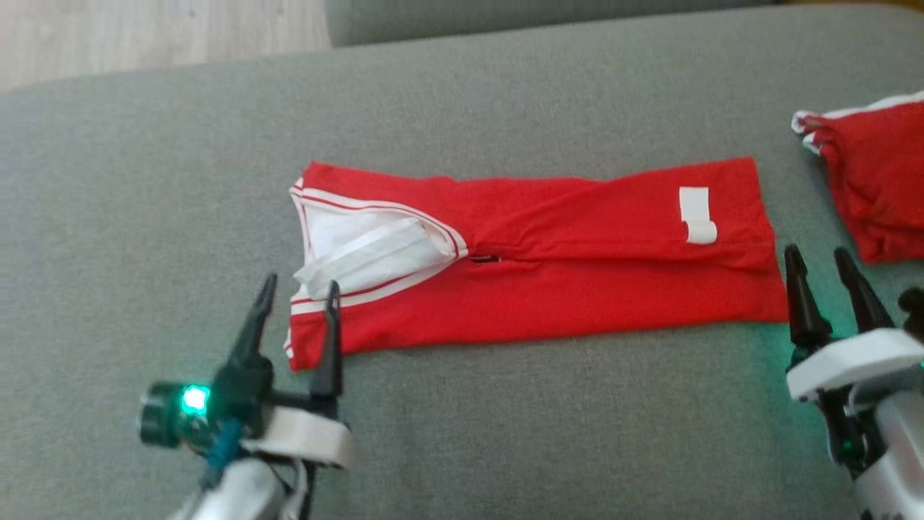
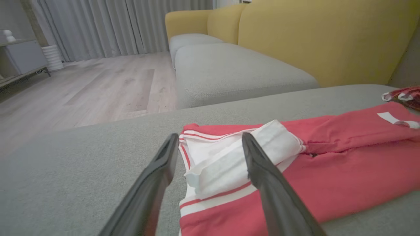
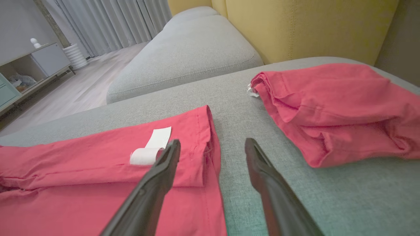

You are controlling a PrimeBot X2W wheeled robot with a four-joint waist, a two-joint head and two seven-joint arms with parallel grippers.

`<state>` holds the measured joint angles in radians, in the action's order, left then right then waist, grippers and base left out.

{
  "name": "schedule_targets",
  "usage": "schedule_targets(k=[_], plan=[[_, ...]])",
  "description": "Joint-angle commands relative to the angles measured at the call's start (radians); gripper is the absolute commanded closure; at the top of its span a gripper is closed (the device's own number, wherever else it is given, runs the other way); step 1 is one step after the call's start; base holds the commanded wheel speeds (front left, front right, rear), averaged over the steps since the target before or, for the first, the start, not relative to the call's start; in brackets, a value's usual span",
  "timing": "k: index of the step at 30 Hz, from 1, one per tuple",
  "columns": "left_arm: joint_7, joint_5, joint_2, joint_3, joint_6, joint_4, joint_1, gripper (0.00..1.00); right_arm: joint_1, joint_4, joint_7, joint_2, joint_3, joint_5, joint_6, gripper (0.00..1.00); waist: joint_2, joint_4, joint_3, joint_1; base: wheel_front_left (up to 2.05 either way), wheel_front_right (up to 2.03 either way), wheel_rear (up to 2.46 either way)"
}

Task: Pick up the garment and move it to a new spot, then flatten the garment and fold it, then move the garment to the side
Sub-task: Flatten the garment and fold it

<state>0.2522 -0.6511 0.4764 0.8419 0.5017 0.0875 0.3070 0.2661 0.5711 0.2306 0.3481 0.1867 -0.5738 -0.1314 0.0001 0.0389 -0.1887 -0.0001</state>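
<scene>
Lying lengthwise across the grey seat cushion (image 1: 505,94), the red garment (image 1: 548,289) is resting folded into a long band. Its white-trimmed neckline (image 1: 361,253) is facing the robot's left, and a white label (image 1: 696,214) is sitting near its opposite end.

The left gripper (image 1: 302,283) is hovering at the garment's neckline end. Its forearm is coming in from below that end, and its two dark fingers are pointing up the head view, leaning slightly rightward. Its jaws are standing spread wide, pinching nothing. In the left wrist view, one finger is reaching over bare cushion just beside the garment's edge and the other is crossing in front of the white neckline. Whether either fingertip is touching the cloth, I cannot tell. A green light (image 1: 193,399) is glowing on that wrist.

The right gripper (image 1: 816,251) is hanging just beside the garment's label end, fingers pointing up the head view, jaws likewise spread and empty. In the right wrist view, one finger is lying over the garment's hem close to the label and the other is over bare cushion.

A second red garment (image 1: 877,180), crumpled, is lying beyond the folded garment's label end, apart from it, with a strip of cushion showing between them.
</scene>
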Motion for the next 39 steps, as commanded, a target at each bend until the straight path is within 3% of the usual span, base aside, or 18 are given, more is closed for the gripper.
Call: schedule_targets(k=[1,4,11,17,26,27,28,29,32,39], plan=[[0.009,0.055,-0.015,-0.078,0.013,-0.04,-0.019,0.0,-0.019,-0.01,0.02,-0.003,-0.018,0.031,0.001,0.0,-0.0001,-0.021,0.03,0.0001,0.0,0.0,0.0],[0.009,0.141,-0.076,-0.125,0.011,-0.058,-0.087,0.0,-0.039,0.013,0.025,-0.036,-0.069,0.06,0.001,0.0,-0.0001,-0.047,0.049,0.0001,0.0,0.0,0.0],[0.009,0.247,-0.176,-0.184,-0.054,-0.051,-0.183,0.0,-0.025,0.098,0.027,-0.065,-0.154,0.082,0.001,0.0,-0.0001,-0.102,0.073,0.0001,0.0,0.0,0.0],[0.009,0.302,-0.225,-0.232,-0.112,-0.033,-0.209,0.0,0.04,0.208,0.002,-0.07,-0.196,0.07,0.001,0.0,-0.0001,-0.126,0.075,0.0001,0.0,0.0,0.0],[0.009,0.356,-0.269,-0.288,-0.171,-0.014,-0.22,0.0,0.125,0.353,-0.066,-0.07,-0.175,0.045,0.001,0.0,-0.0001,-0.149,0.061,0.0001,0.0,0.0,0.0],[0.009,0.361,-0.275,-0.293,-0.179,-0.011,-0.221,0.0,0.129,0.375,-0.087,-0.072,-0.17,0.039,0.001,0.03,-0.0001,-0.153,0.061,0.0001,0.0,0.0,0.0],[0.009,0.366,-0.281,-0.299,-0.185,-0.007,-0.223,0.0,0.132,0.392,-0.107,-0.075,-0.16,0.035,0.001,0.17,-0.0001,-0.155,0.062,0.0001,0.0,0.0,0.0],[0.009,0.37,-0.287,-0.305,-0.19,-0.004,-0.225,0.0,0.134,0.4,-0.12,-0.078,-0.149,0.031,0.001,0.45,-0.0001,-0.158,0.063,0.0001,0.0,0.0,0.0],[0.009,0.382,-0.302,-0.325,-0.206,0.003,-0.234,0.0,0.135,0.405,-0.156,-0.089,-0.121,-0.007,0.001,1.0,-0.0001,-0.161,0.067,0.0001,0.0,0.0,0.0],[0.009,0.406,-0.328,-0.367,-0.239,0.017,-0.258,0.0,0.129,0.361,-0.131,-0.045,-0.064,-0.058,0.001,1.0,-0.0001,-0.143,0.093,0.0001,0.0,0.0,0.0]])
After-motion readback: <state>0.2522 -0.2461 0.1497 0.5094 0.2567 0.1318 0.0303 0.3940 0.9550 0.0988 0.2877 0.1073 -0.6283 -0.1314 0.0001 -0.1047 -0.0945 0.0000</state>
